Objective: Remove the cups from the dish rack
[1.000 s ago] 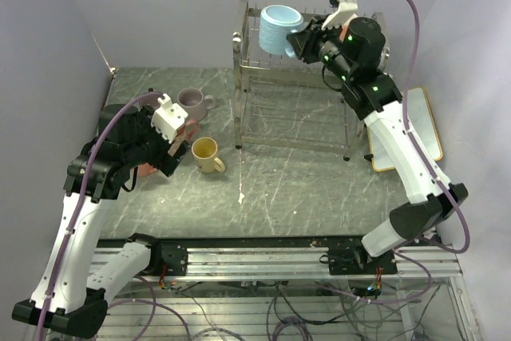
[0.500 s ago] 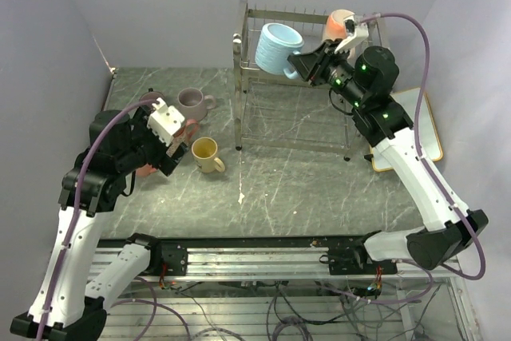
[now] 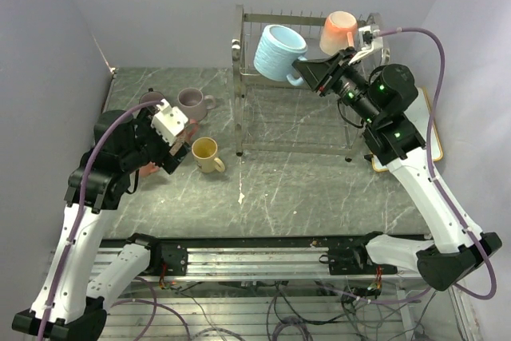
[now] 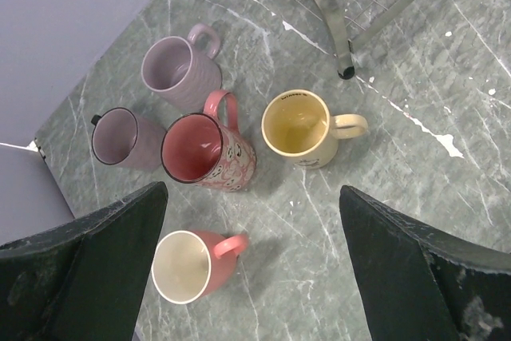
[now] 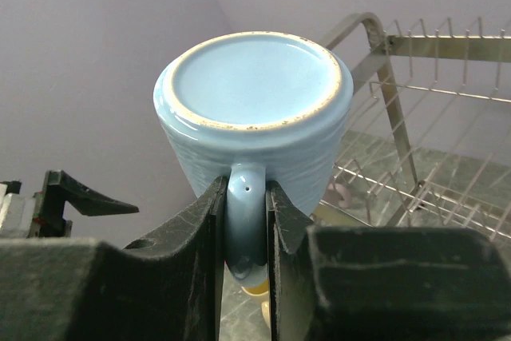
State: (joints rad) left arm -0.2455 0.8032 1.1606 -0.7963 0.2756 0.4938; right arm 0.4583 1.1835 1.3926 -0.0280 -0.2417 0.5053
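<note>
My right gripper (image 3: 307, 76) is shut on the handle of the light blue mug (image 3: 278, 52), held bottom-up in the air over the left end of the chrome dish rack (image 3: 239, 89). In the right wrist view both fingers clamp the handle (image 5: 246, 221) of the mug (image 5: 251, 109). A peach-orange mug (image 3: 338, 31) sits on the rack's top right. My left gripper (image 3: 177, 143) is open and empty above mugs standing on the table: two mauve (image 4: 182, 69) (image 4: 124, 137), red-pink patterned (image 4: 209, 152), pale yellow (image 4: 302, 128), salmon (image 4: 192, 263).
A gold-framed whiteboard (image 3: 427, 129) lies on the table right of the rack, under my right arm. The rack's foot (image 4: 343, 69) stands close to the pale yellow mug. Walls close the left, back and right sides.
My right arm has moved the blue mug slightly toward the front, tilting it; the peach-orange mug is now uncovered. My left arm has shifted only slightly.
</note>
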